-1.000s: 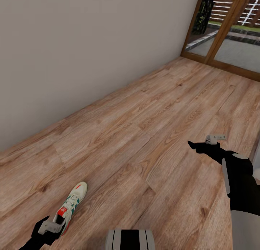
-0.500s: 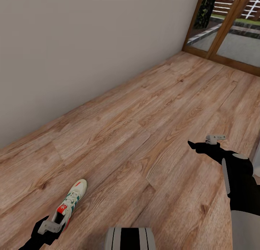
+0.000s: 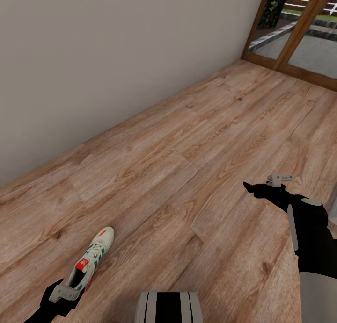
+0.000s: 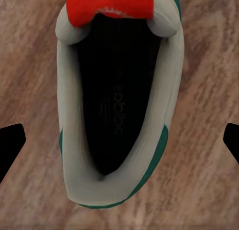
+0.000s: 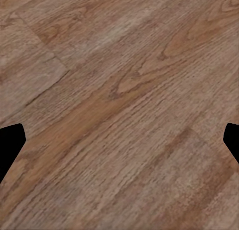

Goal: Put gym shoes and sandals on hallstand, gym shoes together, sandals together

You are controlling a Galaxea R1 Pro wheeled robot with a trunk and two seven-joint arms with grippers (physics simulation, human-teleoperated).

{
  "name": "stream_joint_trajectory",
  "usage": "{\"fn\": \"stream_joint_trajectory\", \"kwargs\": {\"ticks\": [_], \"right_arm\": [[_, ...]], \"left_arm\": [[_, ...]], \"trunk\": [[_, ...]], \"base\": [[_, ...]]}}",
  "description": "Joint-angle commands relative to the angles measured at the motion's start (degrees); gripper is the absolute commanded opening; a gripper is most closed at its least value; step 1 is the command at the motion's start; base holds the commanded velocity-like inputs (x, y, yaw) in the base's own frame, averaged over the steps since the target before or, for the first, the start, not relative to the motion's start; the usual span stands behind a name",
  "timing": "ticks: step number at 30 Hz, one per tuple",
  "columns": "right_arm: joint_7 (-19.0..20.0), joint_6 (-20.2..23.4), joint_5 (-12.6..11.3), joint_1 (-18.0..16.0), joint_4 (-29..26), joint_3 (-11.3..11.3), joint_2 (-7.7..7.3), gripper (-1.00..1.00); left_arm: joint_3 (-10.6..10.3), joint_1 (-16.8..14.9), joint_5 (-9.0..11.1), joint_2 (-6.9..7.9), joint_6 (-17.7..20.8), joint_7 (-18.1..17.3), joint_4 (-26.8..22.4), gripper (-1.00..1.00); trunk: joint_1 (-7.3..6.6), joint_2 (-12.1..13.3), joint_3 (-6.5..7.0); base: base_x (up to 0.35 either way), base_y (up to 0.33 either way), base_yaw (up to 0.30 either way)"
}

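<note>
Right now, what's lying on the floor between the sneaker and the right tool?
Nothing: in the head view, only bare wood-plank floor runs between the gym shoe and the right tool.

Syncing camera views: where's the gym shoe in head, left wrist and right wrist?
Head view: gym shoe lower left on the floor, ahead of the left gripper.
Left wrist view: central, opening facing the camera, between open fingertips.
Right wrist view: not in it.
Shared landmark: wood-plank floor.

Even, shadowless render light — wrist views soft.
</note>
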Motion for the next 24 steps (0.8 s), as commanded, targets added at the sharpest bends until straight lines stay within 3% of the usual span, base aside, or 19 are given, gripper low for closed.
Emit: {"fn": "stream_joint_trajectory", "kwargs": {"ticks": [1, 9, 20, 24], "right_arm": [[0.5, 0.2, 0.6, 0.0, -0.1, -0.1, 0.01, 1.0], [0.5, 0.2, 0.6, 0.0, -0.1, -0.1, 0.01, 1.0], [0.5, 0.2, 0.6, 0.0, -0.1, -0.1, 0.01, 1.0], [0.5, 0.2, 0.6, 0.0, -0.1, -0.2, 0.01, 1.0]], "left_arm": [[0.5, 0.0, -0.6, -0.06, -0.3, -0.4, 0.0, 1.0], [0.5, -0.1, -0.6, -0.05, -0.3, -0.4, 0.0, 1.0], [0.5, -0.1, -0.6, -0.13, -0.3, -0.3, 0.0, 1.0], [0.5, -0.1, -0.6, -0.15, -0.3, -0.3, 0.0, 1.0]], "trunk": [[-0.01, 0.0, -0.04], [0.17, -0.1, -1.76], [0.17, -0.1, -2.09], [0.17, -0.1, -2.1]], "base": [[0.0, 0.0, 0.013], [0.0, 0.0, 0.003], [0.005, 0.001, 0.0], [0.177, 0.09, 0.0]]}}
